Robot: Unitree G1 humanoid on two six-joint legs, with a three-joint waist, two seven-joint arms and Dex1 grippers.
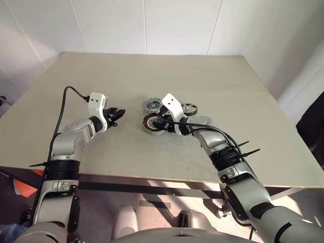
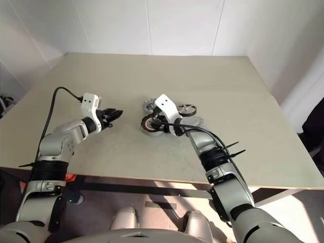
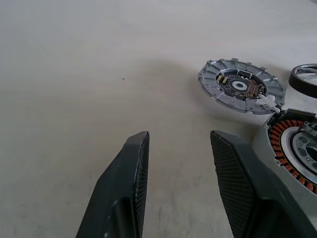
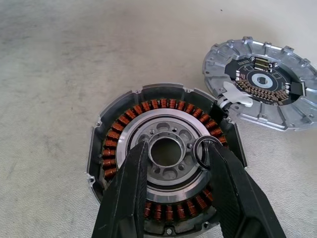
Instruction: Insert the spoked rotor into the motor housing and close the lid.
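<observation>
The spoked rotor (image 2: 186, 108), a thin dark-grey metal wheel, lies on the beige surface (image 1: 152, 76) beyond the right forearm, not yet in place. From the left: the left tool (image 3: 181, 136) hovers spread and empty, then the ribbed round grey lid (image 4: 260, 82) lies open just beside the silver-rimmed motor housing (image 4: 111, 144) with its copper coils, over whose centre the right tool (image 4: 176, 148) hangs spread, pinching nothing. I'd grip the rotor by its rim, keep it level, and centre its hub over the bore before lowering.
</observation>
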